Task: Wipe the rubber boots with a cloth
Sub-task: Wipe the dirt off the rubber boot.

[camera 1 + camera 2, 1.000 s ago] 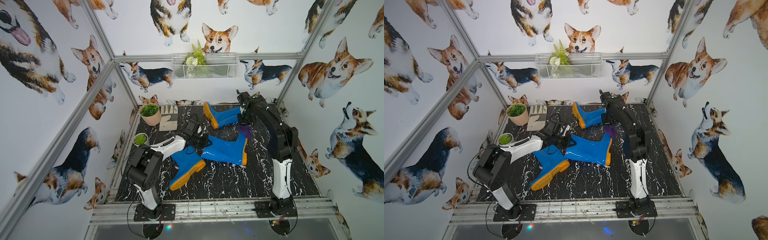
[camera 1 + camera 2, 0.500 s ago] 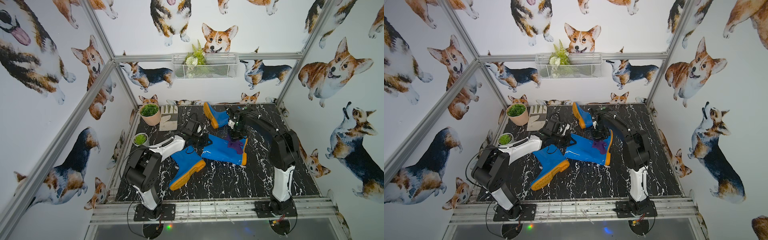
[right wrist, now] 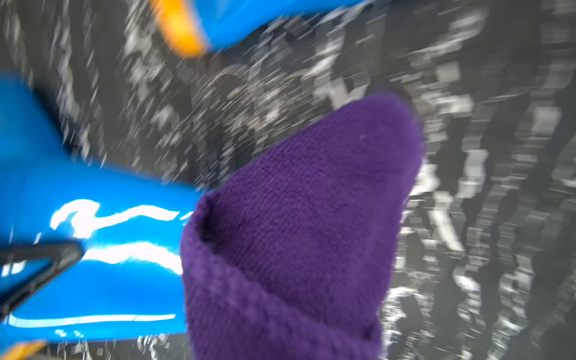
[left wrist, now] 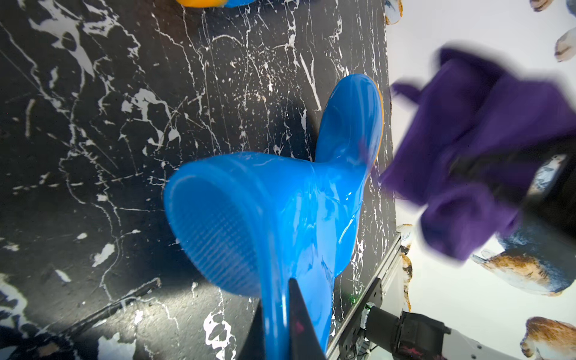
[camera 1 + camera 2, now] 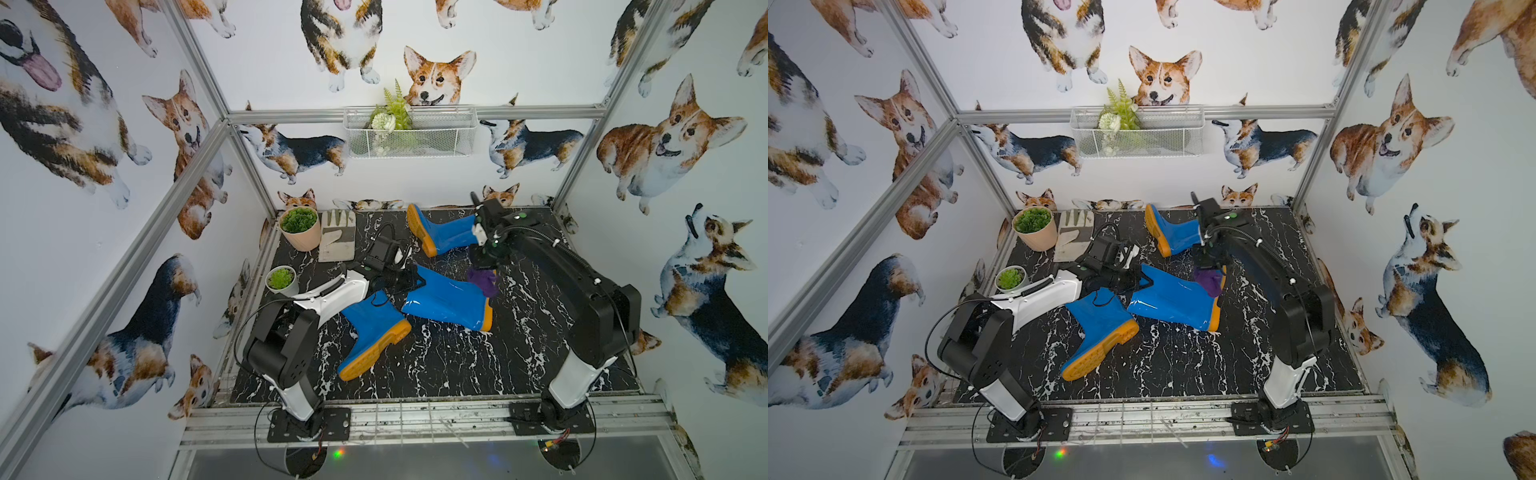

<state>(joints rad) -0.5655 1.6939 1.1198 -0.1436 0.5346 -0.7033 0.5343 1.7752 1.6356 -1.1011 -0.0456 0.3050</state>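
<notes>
My left fingers [image 4: 300, 321] pinch the shaft rim of the middle boot [image 5: 446, 297]; my right fingers [image 5: 482, 261] are clamped on the cloth [image 5: 484, 280], which hangs by that boot's foot.

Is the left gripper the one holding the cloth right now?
No, the purple cloth hangs from the right gripper near the toe of the middle boot, whose shaft rim the left gripper pinches.

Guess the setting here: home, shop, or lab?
Likely a staged robot test cell, not a home: corgi-print walls on an aluminium frame, a left arm and right arm bolted to a front rail, a black marble-pattern tabletop.
</notes>
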